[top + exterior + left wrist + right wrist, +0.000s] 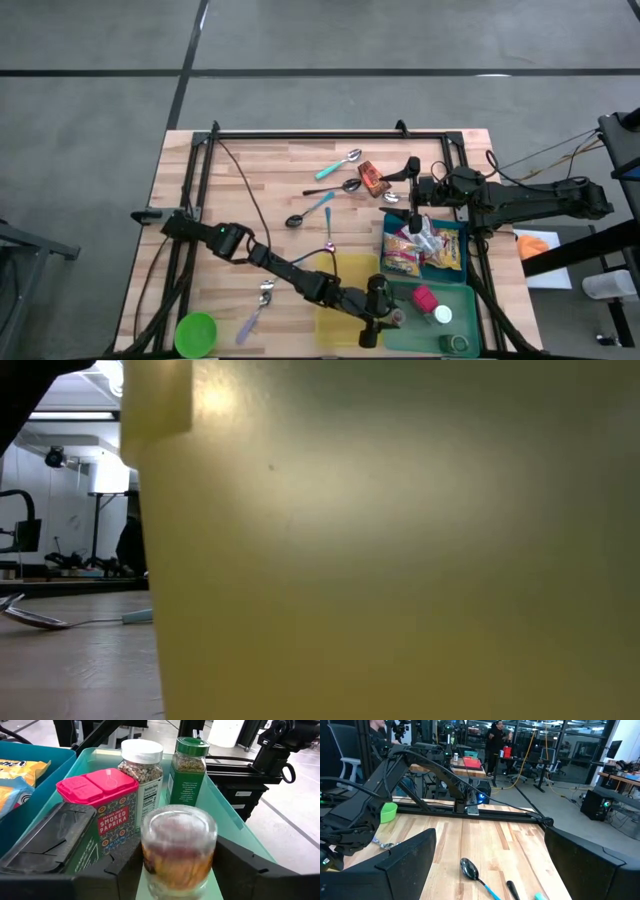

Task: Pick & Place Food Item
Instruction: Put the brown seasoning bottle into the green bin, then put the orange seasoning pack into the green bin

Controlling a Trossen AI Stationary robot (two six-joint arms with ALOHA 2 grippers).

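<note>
- The left gripper [179,870] sits over the near end of the teal bin [220,807]. Between its fingers [75,842] is a clear-lidded jar [179,847] with brownish contents. The fingers sit close on either side of it, but I honestly can't tell if they're squeezing it or just around it.
- Right behind the jar in the same bin: a pink-lidded smoked paprika tin [102,802], then a white-capped spice jar [141,770] and a green-capped herb jar [189,770] standing upright side by side.
- Next bin over is the blue bin [458,262], holding snack bags [405,255].
- A yellow bin [340,275] sits just left of the teal one, and the left arm reaches across it.
- Farther back, the right gripper [412,190] hangs over the wood table [270,180], fingers spread wide with nothing in them, near a small orange food packet [373,179] and some spoons [338,187].
- The green cup [196,333] is way off at the near left corner.
</note>
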